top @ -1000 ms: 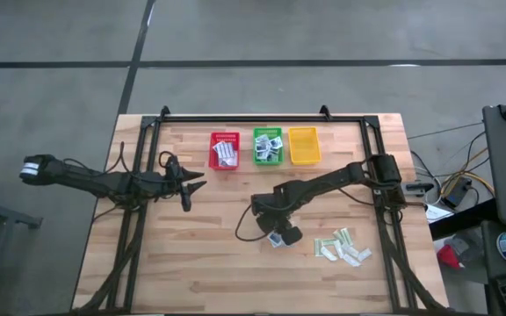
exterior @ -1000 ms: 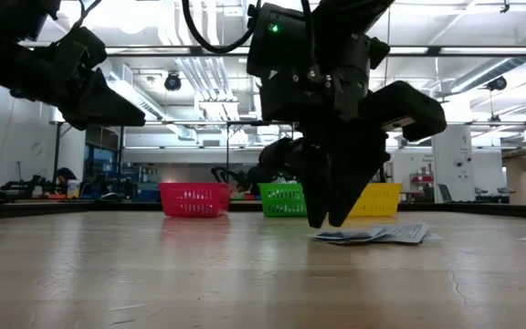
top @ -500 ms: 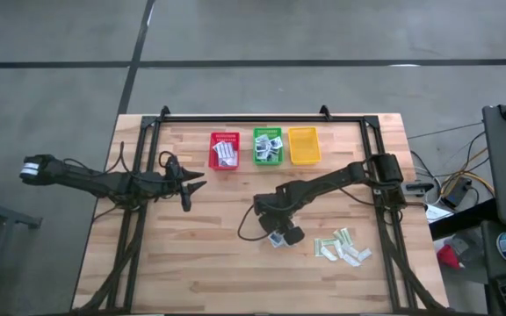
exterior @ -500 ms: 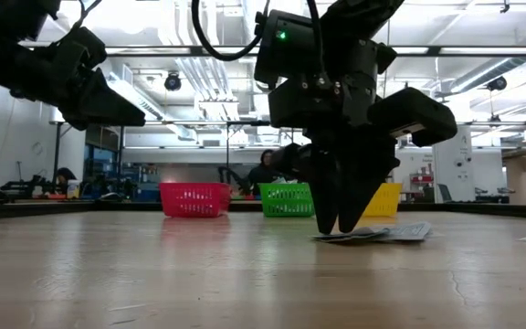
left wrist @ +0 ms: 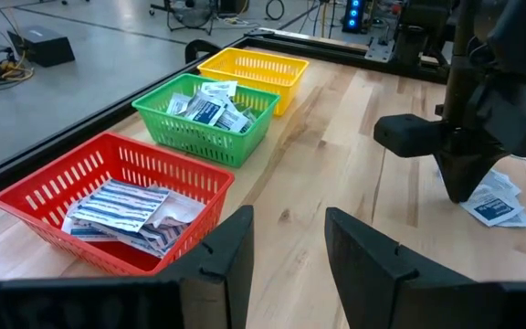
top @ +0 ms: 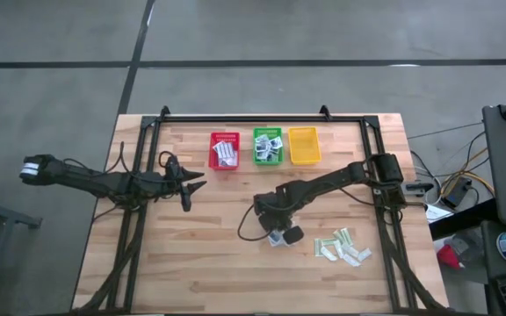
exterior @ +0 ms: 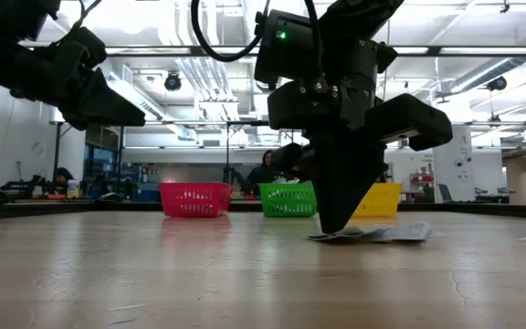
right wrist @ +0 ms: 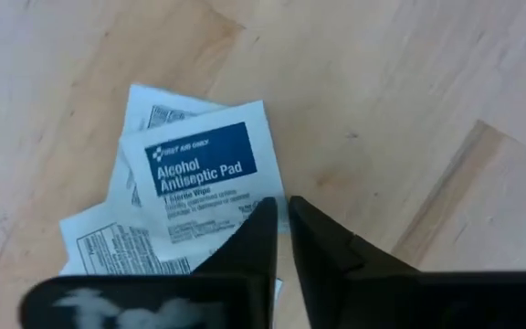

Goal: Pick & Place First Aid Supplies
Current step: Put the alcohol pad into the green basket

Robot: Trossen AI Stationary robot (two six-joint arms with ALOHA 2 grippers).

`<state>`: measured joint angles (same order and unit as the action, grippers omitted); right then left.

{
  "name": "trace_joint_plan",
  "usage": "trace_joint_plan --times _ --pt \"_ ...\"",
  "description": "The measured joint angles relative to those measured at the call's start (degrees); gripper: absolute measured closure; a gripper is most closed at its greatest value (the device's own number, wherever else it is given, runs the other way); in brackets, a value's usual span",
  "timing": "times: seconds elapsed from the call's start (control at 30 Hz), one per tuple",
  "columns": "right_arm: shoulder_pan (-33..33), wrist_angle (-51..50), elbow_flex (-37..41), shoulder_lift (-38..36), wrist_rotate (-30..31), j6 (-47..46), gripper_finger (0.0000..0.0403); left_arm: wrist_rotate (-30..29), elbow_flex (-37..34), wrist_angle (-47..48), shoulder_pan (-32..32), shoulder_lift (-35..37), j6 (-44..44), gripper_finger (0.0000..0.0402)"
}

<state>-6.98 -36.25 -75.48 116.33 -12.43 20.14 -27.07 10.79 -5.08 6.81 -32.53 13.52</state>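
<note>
Your right gripper [right wrist: 281, 228], fingers nearly pressed together on pad packet [right wrist: 204, 178] edge at frame center; may lift 2 stacked packets.

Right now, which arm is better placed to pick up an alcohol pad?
Right. Its hand is down on the alcohol pad, fingers nearly closed. The left hand hangs far off, near the red basket.

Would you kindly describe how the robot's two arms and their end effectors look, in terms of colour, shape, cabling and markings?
Both arms are dark, slim and jointed. The left arm has a white band near its outer end. The right arm trails a looping black cable and shows a small green light in the low view. The right end effector has two black, tapering, wedge-shaped fingers, as does the left end effector.
</note>
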Motion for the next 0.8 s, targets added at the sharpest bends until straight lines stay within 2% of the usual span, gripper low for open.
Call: trace_joint_plan --times 0.13,0.53,0.8 --pt "0.0 -0.2 0.0 0.0 0.5 -0.3 0.0393 0.0 0.0 0.0 0.0 0.0 0.0 0.0268" --pt "0.1 -2.6 -1.1 -0.4 2.5 -2.8 0.0395 0.0 0.0 0.0 0.0 0.0 0.0 0.0268" --pt "0.5 -4.7 -2.3 -0.9 7.3 -2.6 0.0395 0.0 0.0 0.0 0.0 0.0 0.0 0.0268"
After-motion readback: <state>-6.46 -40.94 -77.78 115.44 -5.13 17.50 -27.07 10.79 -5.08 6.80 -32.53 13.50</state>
